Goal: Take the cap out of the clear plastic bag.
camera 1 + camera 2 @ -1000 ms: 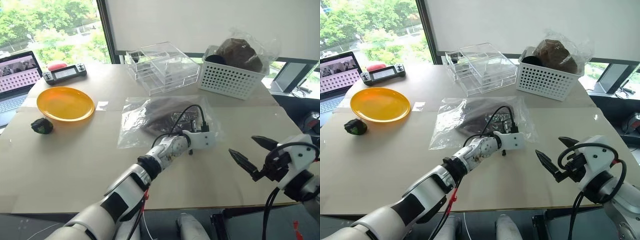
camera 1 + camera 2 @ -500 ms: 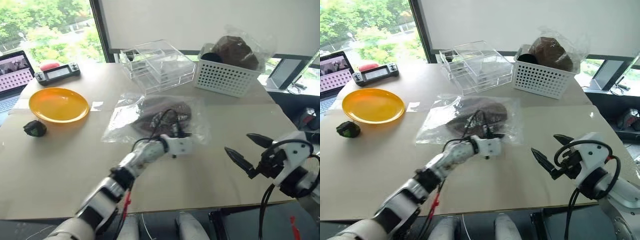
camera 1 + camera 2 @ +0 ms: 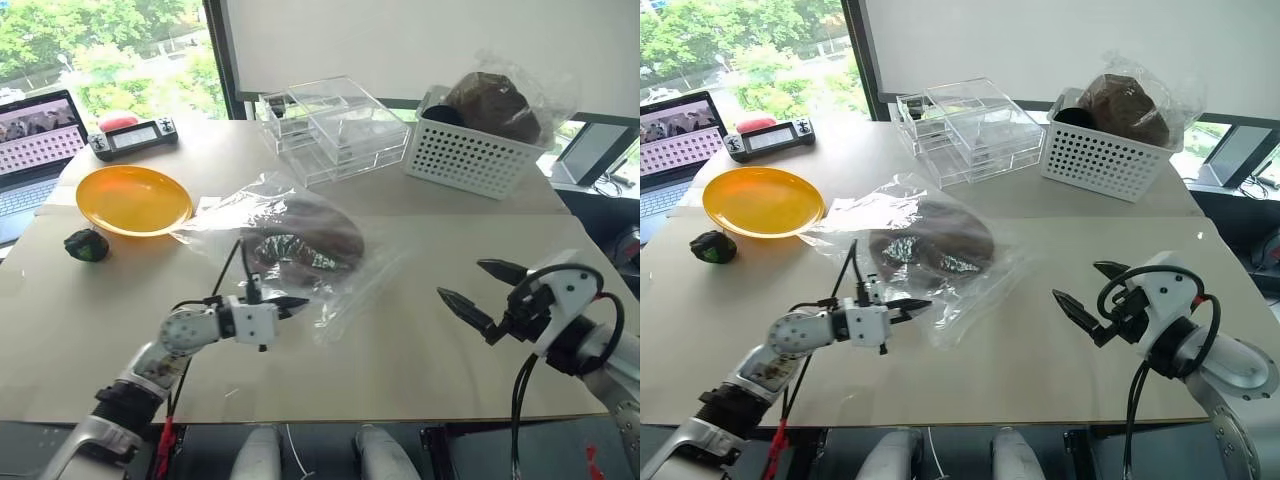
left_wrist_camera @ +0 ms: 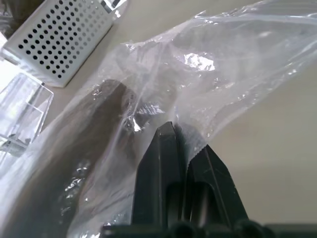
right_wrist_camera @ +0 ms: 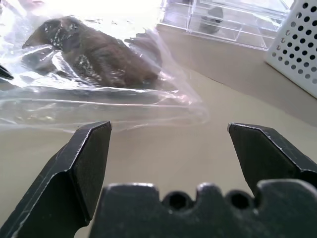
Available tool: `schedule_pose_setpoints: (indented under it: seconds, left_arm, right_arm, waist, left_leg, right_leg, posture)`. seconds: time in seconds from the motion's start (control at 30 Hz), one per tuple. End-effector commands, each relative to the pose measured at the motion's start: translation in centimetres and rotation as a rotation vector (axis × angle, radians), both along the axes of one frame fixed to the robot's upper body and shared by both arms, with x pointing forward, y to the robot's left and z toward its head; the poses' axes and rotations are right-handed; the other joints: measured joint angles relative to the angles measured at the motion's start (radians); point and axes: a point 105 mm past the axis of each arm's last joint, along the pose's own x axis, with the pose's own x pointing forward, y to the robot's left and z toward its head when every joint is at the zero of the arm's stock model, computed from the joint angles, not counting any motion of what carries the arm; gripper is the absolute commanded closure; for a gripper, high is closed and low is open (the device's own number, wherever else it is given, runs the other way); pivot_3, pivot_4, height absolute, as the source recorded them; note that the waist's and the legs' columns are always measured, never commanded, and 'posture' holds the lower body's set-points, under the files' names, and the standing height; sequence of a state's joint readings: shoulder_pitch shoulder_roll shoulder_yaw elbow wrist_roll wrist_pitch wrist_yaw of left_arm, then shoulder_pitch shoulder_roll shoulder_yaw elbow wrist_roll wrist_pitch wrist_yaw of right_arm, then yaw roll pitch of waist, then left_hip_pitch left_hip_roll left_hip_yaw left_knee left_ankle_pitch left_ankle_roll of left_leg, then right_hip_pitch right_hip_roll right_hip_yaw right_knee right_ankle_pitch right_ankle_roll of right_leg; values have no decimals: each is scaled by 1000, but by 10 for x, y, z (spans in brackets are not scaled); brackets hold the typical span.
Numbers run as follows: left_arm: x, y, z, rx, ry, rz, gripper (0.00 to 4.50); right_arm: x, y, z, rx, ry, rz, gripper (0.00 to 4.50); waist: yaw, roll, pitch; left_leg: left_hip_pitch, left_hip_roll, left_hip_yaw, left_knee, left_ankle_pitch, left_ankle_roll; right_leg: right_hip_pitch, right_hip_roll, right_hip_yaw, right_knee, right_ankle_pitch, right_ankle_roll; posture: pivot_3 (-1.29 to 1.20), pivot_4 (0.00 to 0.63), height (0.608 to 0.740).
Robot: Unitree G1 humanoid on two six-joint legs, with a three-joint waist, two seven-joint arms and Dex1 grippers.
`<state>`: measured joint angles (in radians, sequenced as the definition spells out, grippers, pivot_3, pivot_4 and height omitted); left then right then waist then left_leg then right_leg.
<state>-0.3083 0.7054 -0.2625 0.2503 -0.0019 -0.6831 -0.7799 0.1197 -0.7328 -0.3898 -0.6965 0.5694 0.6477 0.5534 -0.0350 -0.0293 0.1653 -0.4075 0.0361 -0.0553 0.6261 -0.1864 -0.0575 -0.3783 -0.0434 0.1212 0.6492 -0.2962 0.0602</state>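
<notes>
The cap (image 3: 300, 243) lies inside the clear plastic bag (image 3: 330, 285), near the middle of the bench (image 3: 420, 340), and it shows through the film as a low brown dome. It looks soft and light, so I judge it will fold easily and will not break. Its matte fabric should give a good hold. A pinch on its brim or edge seems better than on the top of the dome, which would only crumple.

The bag around it is thin, wrinkled and glossy. I expect it to be slippery and to cling to the cap, so the film must be held back while the cap is drawn out. Where the mouth of the bag is, I cannot tell for sure.

The left pincer (image 3: 912, 305) is pressed together on the near edge of the bag and lifts this part a little from the bench. In the left wrist view its black fingers (image 4: 166, 163) are seen closed on a fold of film, with the cap just beyond them. The right pincer (image 3: 478, 290) hangs above the bench well apart from the bag, spread wide and holding nothing.

Further out stand a yellow plate (image 3: 133, 198), the clear drawer boxes (image 3: 335, 130) and a white basket (image 3: 480, 155).
</notes>
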Motion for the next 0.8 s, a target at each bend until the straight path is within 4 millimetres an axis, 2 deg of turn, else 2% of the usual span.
schedule_pose_setpoints:
  seconds: [0.03, 0.1, 0.23, 0.33, 0.43, 0.53, 0.7, 0.77, 0.8]
  left_arm:
    - [26, 44, 10, 106, -153, 88, 4418]
    - [41, 72, 13, 186, -212, 163, 4418]
    - [67, 100, 10, 283, -243, 322, 4418]
    - [66, 107, 3, 317, -252, 326, 4418]
    - [59, 107, 0, 304, -256, 298, 4418]
    - [53, 105, -1, 268, -251, 273, 3759]
    - [39, 101, -4, 231, -239, 207, 1921]
    - [31, 102, -5, 215, -235, 185, 1329]
    - [28, 103, -5, 209, -231, 179, 851]
  right_arm:
    - [1, 5, 9, -14, -53, 24, 0]
    - [1, 7, 7, -8, -50, 31, 0]
    - [4, 13, 5, -1, -48, 51, 0]
    - [6, 15, 5, 1, -49, 63, 0]
    - [7, 15, 5, -1, -49, 68, 0]
    - [8, 14, 4, -2, -48, 69, 0]
    - [10, 15, 2, -1, -44, 79, 0]
    - [11, 16, 2, 0, -43, 84, 0]
    - [11, 16, 2, 1, -43, 86, 0]
  waist:
    - [4, 0, 0]
    - [4, -4, 3]
    - [-4, -5, 3]
    - [-4, -4, 3]
    - [-2, -4, 3]
    - [-5, -4, 3]
    - [-7, -4, 3]
    - [-7, -4, 3]
    - [-7, -4, 3]
  left_leg:
    - [0, 0, 0, 0, 0, 0]
    - [0, 0, -1, 1, 0, 1]
    - [-3, 0, 0, 0, 1, 2]
    - [-9, 0, 0, 1, 1, 2]
    - [-8, 0, 0, 0, 1, 2]
    - [-7, 0, 1, 0, 1, 2]
    - [-7, 0, 1, 1, 1, 2]
    - [-7, 0, 1, 1, 1, 2]
    - [-7, 0, 1, 1, 1, 2]
  right_leg:
    - [0, 0, 0, 0, 0, 0]
    - [-1, 1, -2, 0, 0, 0]
    - [-4, 1, 0, 1, 2, 0]
    - [-9, 0, 0, 0, 3, 1]
    - [-9, 0, -1, 2, 4, -1]
    - [-9, 0, 0, 4, 3, 1]
    - [-10, 0, 0, 6, 3, 1]
    - [-10, 0, 0, 6, 3, 0]
    - [-10, 0, 0, 6, 3, 0]
  posture:
    - [0, 150, 735]
    - [0, 150, 735]
    - [0, 150, 735]
    - [0, 150, 735]
    - [0, 150, 735]
    - [0, 150, 735]
    - [0, 150, 735]
    - [0, 150, 735]
    - [0, 150, 735]
